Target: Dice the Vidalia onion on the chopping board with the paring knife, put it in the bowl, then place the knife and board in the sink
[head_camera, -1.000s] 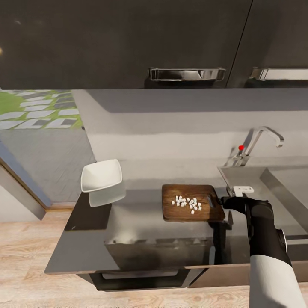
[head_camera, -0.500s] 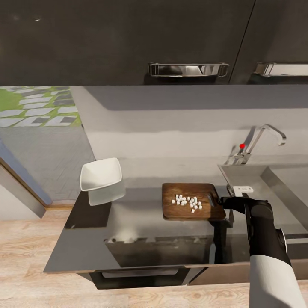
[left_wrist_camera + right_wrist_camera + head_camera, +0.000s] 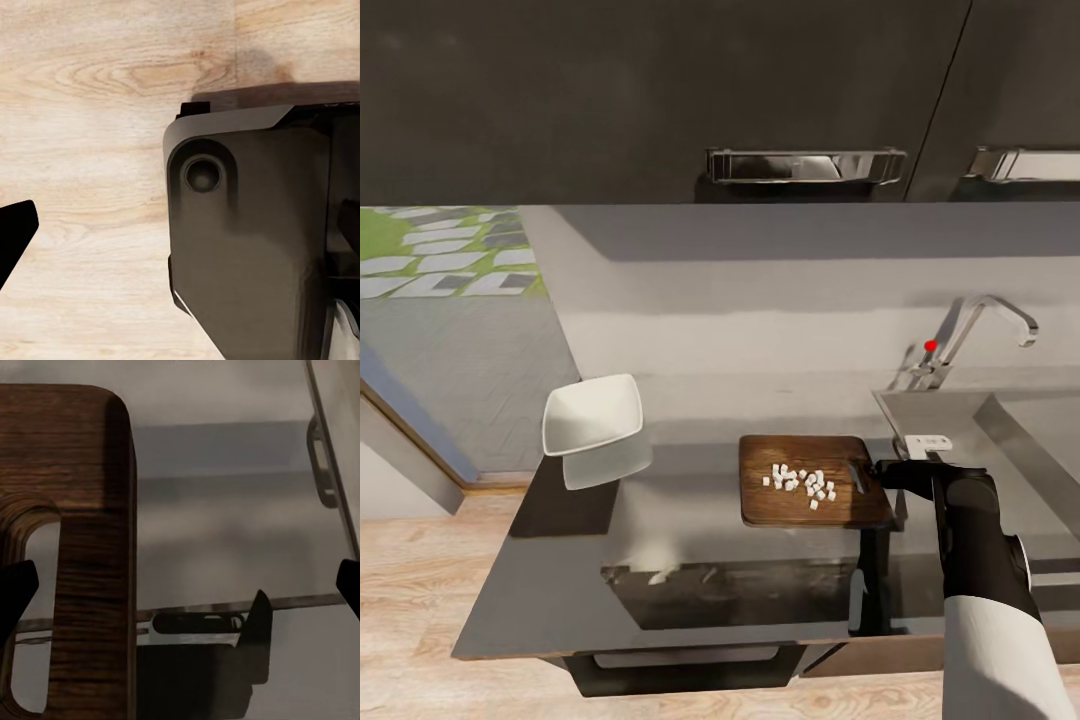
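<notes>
Dark brown wood is what the chopping board is showing, lying flat on the grey countertop just left of the sink. A small heap of white diced onion is sitting near the board's middle. The board's slot-shaped handle hole is lying at its right end, the end nearest the sink. In the right wrist view the same board is running up close, the handle hole at its near end, with bare reflective countertop beside it.

The right gripper is reaching in from the near right, its black forearm sloping down to the board's right edge. Its two fingertips are sitting at the opposite edges of the right wrist view, so the jaws are standing wide apart, one over the board's handle end and one over the bare worktop; whether either is touching the board, I cannot tell.

The white bowl is resting at the far left of the countertop, well apart from the board. The chrome faucet with its red dot is rising behind the sink. The left gripper is showing one dark fingertip above pale wooden floor beside a dark body panel; its state I cannot tell.
</notes>
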Available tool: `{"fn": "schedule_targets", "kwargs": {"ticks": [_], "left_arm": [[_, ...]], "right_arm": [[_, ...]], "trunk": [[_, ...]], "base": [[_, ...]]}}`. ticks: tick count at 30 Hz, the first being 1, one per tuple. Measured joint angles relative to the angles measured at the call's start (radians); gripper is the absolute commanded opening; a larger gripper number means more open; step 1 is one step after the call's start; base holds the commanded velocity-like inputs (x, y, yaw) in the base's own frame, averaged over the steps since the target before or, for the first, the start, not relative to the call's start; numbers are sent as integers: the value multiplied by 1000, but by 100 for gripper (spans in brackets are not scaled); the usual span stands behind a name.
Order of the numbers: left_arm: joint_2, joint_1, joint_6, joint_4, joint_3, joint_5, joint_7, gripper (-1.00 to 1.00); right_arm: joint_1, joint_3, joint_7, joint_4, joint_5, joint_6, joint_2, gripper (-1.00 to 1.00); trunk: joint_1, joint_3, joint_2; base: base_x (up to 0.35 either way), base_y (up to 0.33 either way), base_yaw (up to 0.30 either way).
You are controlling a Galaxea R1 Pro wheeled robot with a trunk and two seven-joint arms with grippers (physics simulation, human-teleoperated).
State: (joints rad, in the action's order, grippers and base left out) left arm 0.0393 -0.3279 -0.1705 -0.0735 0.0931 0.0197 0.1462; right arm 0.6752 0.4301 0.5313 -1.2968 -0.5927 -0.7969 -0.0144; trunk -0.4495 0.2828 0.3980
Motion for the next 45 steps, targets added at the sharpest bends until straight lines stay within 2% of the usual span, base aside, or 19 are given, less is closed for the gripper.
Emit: {"fn": "schedule_targets", "kwargs": {"ticks": [22,27,45], "left_arm": [[0,0,0,0,0,0,0,100],[1,0,0,0,0,0,0,100],[2,1,1,0,0,0,0,100]], "right_arm": [[0,-2,-1,15,-1,1,-2,100],[0,-2,-2,15,-1,1,-18,100],[0,-2,-4,22,-1,1,-21,100]], "trunk": [[0,23,0],[0,28,0],[0,29,0]], "base": [[0,0,0],[0,0,0],[0,0,0]]}}
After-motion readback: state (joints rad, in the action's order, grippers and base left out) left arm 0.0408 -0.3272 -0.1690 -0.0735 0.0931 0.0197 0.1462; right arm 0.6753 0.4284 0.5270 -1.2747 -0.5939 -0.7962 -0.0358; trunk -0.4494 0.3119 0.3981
